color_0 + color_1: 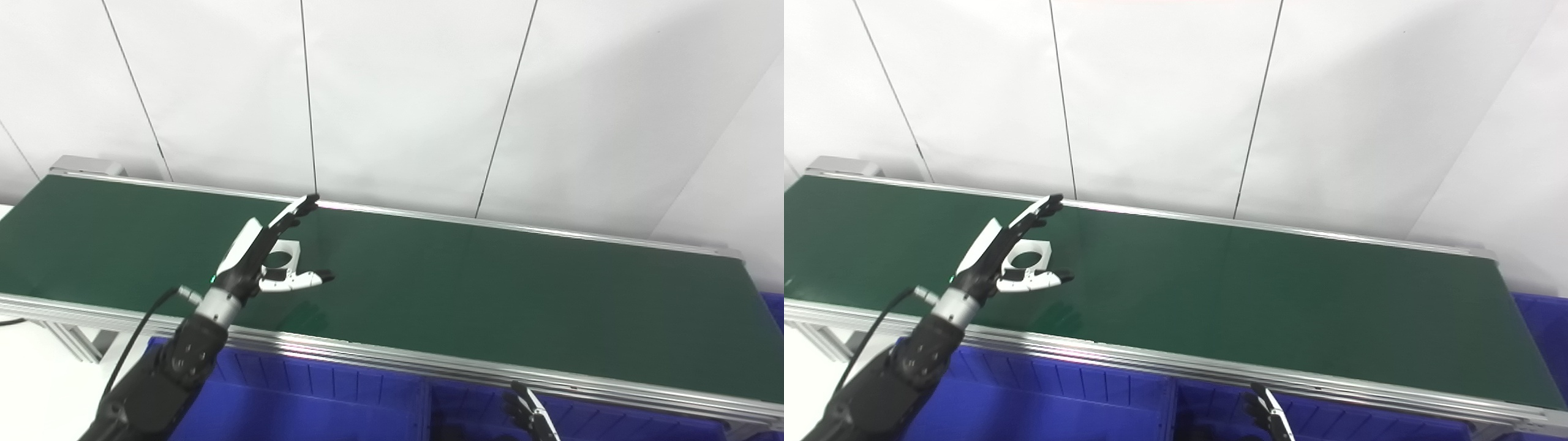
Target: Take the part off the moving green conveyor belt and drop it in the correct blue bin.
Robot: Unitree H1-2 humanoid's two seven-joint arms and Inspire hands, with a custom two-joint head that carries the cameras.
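A flat white part with a round hole (285, 256) lies on the green conveyor belt (490, 288), partly hidden behind my left hand; it also shows in the right eye view (1032, 254). My left hand (263, 254) hovers over the belt at the part, open, fingers stretched toward the far rail and thumb apart below. My right hand (530, 413) is low at the bottom edge, over the blue bins; only its fingertips show. Blue bins (318, 398) stand below the belt's near rail.
The belt's near aluminium rail (429, 361) runs between the belt and the bins. A second blue bin (612, 422) sits to the right of a divider. Another blue bin edge (773, 306) shows at the far right. White wall panels stand behind the belt.
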